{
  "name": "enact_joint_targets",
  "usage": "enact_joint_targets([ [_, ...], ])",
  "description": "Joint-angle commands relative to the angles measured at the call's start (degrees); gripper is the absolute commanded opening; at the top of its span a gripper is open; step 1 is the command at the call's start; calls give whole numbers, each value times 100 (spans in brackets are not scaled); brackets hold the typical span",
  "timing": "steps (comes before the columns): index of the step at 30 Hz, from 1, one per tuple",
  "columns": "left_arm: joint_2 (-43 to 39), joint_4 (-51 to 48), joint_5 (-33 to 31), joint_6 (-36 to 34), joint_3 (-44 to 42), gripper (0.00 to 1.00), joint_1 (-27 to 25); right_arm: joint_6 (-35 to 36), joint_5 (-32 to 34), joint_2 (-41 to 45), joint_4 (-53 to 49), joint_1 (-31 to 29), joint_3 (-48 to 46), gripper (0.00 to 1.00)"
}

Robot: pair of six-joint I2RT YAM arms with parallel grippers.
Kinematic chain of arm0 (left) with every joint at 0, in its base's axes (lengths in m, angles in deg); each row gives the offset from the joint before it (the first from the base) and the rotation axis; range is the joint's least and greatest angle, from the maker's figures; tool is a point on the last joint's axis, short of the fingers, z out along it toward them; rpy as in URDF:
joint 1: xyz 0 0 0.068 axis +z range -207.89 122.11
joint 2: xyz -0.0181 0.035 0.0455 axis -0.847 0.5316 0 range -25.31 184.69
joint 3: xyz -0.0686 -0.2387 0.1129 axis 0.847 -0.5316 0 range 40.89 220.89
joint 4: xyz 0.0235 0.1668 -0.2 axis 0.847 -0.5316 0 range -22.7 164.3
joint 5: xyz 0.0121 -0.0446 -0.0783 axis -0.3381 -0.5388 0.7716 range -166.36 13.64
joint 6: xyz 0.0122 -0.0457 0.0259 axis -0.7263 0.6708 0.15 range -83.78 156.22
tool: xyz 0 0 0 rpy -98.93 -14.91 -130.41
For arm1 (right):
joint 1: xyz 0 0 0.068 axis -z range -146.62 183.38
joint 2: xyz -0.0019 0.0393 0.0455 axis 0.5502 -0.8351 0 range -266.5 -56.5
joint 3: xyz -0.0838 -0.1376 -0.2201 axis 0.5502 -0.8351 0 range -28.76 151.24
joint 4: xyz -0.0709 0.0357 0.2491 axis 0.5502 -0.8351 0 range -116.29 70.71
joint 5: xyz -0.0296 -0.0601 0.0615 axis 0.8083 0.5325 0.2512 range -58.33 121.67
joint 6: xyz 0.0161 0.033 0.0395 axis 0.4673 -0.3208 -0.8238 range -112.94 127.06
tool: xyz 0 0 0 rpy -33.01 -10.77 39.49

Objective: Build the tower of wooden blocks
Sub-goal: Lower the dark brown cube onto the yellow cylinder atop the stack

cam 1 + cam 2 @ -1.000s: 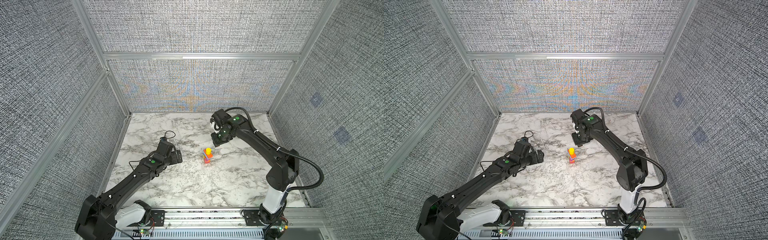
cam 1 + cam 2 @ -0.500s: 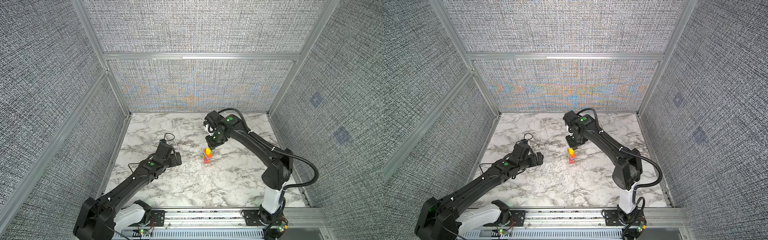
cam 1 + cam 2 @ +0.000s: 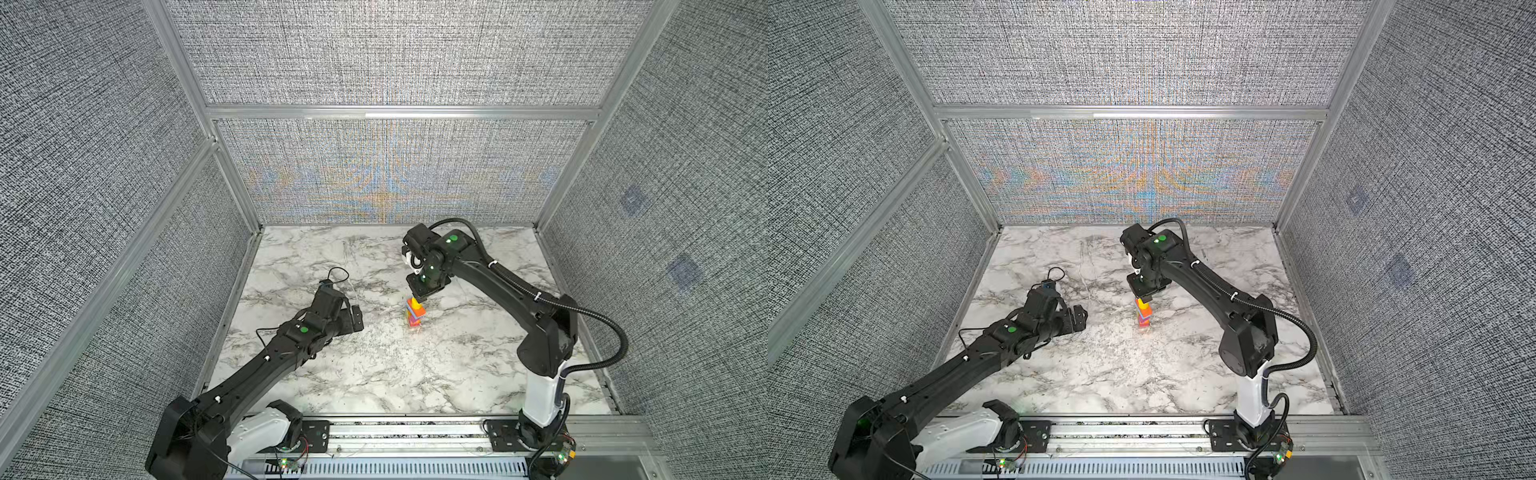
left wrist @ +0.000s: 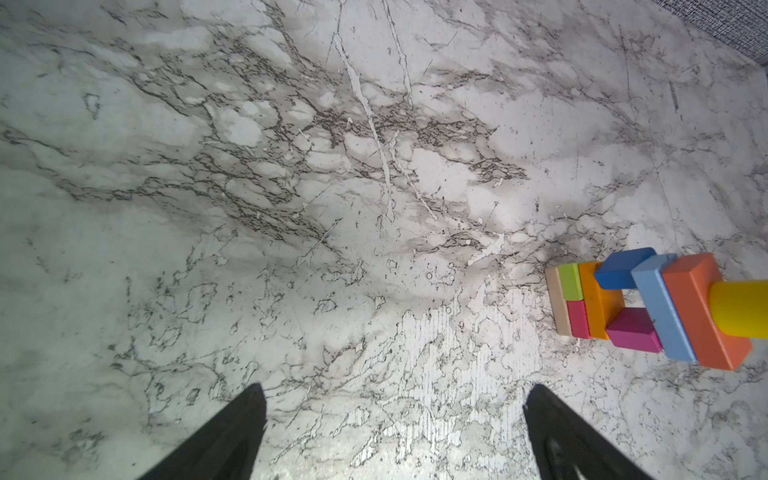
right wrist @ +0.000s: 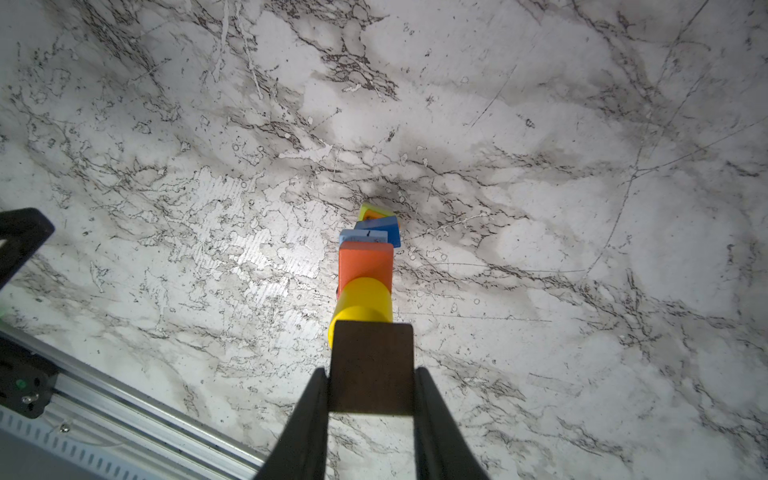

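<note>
Your right gripper (image 5: 371, 374) has its two fingers closed part-way on the flat sides of a dark brown block (image 5: 372, 353), and the block fills the gap between them. The gripper hangs directly over the tower (image 3: 414, 312), which stands upright near the middle of the marble table (image 3: 374, 374). In both top views the gripper's black body sits right above the top of the tower. In the right wrist view the brown block covers the top end of the yellow cylinder (image 5: 360, 297). You cannot tell from any view whether the two are touching or just apart.

Under the cylinder comes an orange brick (image 5: 365, 262), then a light blue slab (image 4: 660, 307). That slab bridges a dark blue block (image 4: 623, 272) and a magenta block (image 4: 633, 330), which stand side by side with a gap between them. These two rest on an orange slab (image 4: 594, 307). Beneath it a green block (image 4: 570, 282) and a pink block (image 4: 578, 318) sit side by side and touching. A tan slab (image 4: 559, 307) lies at the very bottom, flat on the table.

Your left gripper (image 4: 395, 390) is spread wide, with nothing between its fingers. It sits over bare table to the left of the tower, well apart from it.
</note>
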Motion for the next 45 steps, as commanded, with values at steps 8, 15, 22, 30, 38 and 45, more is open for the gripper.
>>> enact_joint_targets([
  [8, -48, 56, -28, -8, -24, 99, 4, 13, 22, -81, -122, -39, 75, 28],
  [15, -40, 65, -36, 0, -27, 99, 4, 14, 58, -101, -125, -51, 90, 28],
  [22, -34, 91, -52, 1, -23, 99, 7, 14, 91, -118, -124, -51, 100, 28],
  [30, -12, 100, -55, -1, -27, 99, 11, 4, 84, -174, -123, -61, 125, 28],
  [38, -21, 100, -76, 1, -40, 99, 7, -6, 92, -209, -125, -70, 134, 28],
  [45, -49, 96, -89, -5, -40, 99, 5, -18, 127, -231, -152, -83, 185, 29],
])
